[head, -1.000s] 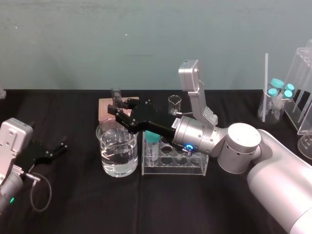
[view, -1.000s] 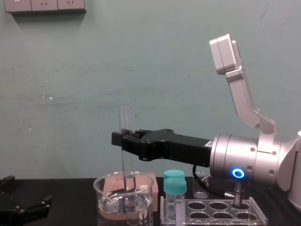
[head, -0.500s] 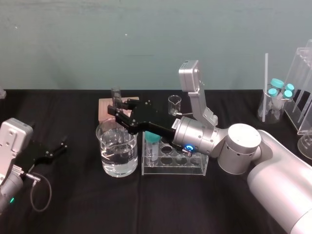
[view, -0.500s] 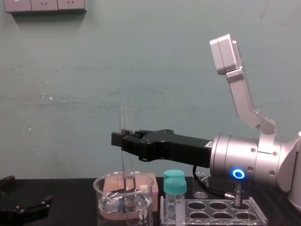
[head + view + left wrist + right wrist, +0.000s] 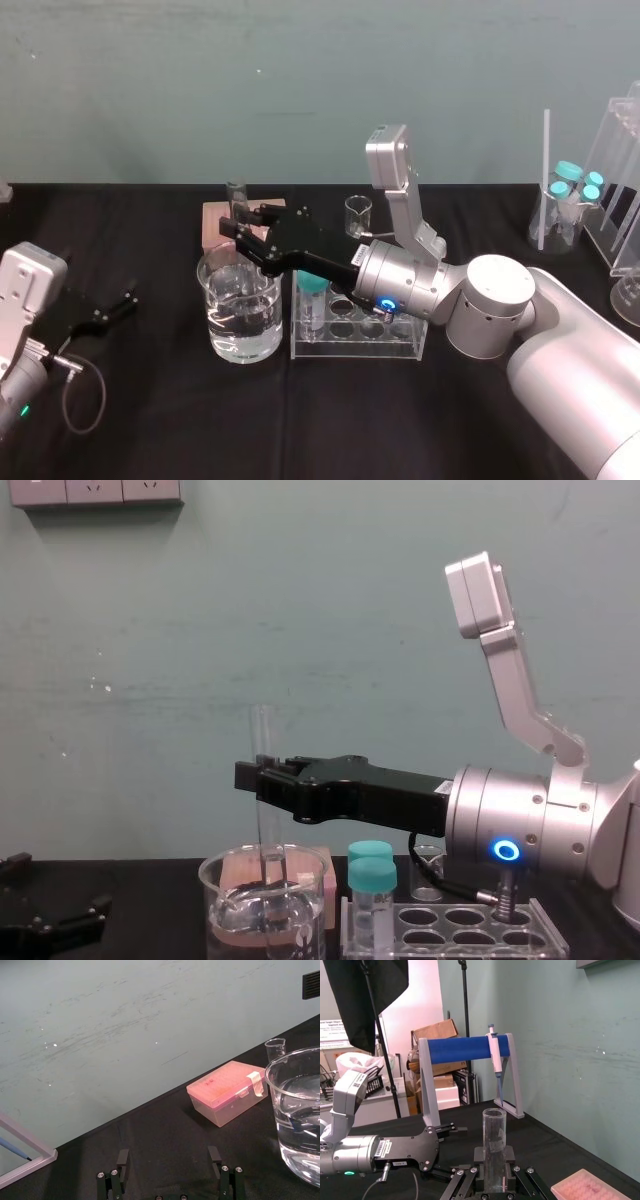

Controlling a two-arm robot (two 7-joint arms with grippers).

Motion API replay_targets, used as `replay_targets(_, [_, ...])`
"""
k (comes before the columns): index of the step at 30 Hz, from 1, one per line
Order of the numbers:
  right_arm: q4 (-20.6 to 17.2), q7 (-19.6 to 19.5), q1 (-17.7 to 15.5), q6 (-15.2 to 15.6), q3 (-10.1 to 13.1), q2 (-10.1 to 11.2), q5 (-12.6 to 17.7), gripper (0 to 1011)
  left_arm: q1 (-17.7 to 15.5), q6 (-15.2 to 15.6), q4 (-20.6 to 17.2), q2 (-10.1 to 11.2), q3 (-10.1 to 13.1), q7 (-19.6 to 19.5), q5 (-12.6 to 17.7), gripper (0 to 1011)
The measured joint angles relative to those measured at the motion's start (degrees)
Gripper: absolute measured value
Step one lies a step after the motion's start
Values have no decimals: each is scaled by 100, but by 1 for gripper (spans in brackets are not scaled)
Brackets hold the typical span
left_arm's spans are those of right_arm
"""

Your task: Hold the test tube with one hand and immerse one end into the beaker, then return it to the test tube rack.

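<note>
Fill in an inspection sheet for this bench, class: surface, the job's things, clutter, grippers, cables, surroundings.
Surface: black table, no spills seen.
Job's things: test tube upright, lower end inside the beaker, which holds clear liquid; test tube rack beside the beaker, two teal-capped vials in it.
Clutter: pink box and small beaker behind; more capped vials at far right.
Grippers: right gripper fingers shut on the test tube above the beaker; left gripper open, resting on the table.
Cables: grey cable looped by the left wrist.
Surroundings: teal wall, wall sockets.
</note>
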Motion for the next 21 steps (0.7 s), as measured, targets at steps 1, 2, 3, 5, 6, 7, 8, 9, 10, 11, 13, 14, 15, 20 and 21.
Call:
replay_targets(1, [0, -1, 0, 0, 0, 1, -1, 225, 0, 0, 0, 0, 0, 0, 0, 1000])
replay_targets(2, [0, -1, 0, -1, 0, 2, -1, 225, 0, 0, 0, 0, 0, 0, 0, 1000])
replay_targets(3, [0, -2, 1, -2, 0, 3, -2, 226, 0, 0, 0, 0, 0, 0, 0, 1000])
replay_targets(5, [0, -2, 2, -2, 0, 7, -2, 225, 0, 0, 0, 0, 0, 0, 0, 1000])
replay_targets(6, [-3, -2, 1, -3, 0, 11, -2, 225, 0, 0, 0, 0, 0, 0, 0, 1000])
replay_targets(7, [-3, -2, 1, -3, 0, 11, -2, 225, 0, 0, 0, 0, 0, 0, 0, 1000])
replay_targets(8, [-3, -2, 1, -4, 1, 11, -2, 226, 0, 0, 0, 0, 0, 0, 0, 1000])
replay_targets(9, [-3, -1, 1, -6, 1, 10, -2, 225, 0, 0, 0, 0, 0, 0, 0, 1000])
replay_targets(10, [-2, -1, 1, -7, 1, 9, -2, 225, 0, 0, 0, 0, 0, 0, 0, 1000])
replay_targets(11, [-1, -1, 3, -7, 1, 9, -1, 225, 0, 0, 0, 0, 0, 0, 0, 1000])
replay_targets(13, [1, -1, 3, -8, 2, 8, -1, 225, 0, 0, 0, 0, 0, 0, 0, 1000])
replay_targets(14, [10, -1, 5, -10, 2, 6, -1, 226, 0, 0, 0, 0, 0, 0, 0, 1000])
replay_targets(15, [17, -1, 7, -11, 2, 3, -1, 226, 0, 0, 0, 0, 0, 0, 0, 1000])
replay_targets(20, [50, 0, 18, -17, 5, -7, 4, 226, 0, 0, 0, 0, 0, 0, 0, 1000])
replay_targets(21, [52, 1, 19, -18, 6, -8, 5, 226, 0, 0, 0, 0, 0, 0, 0, 1000])
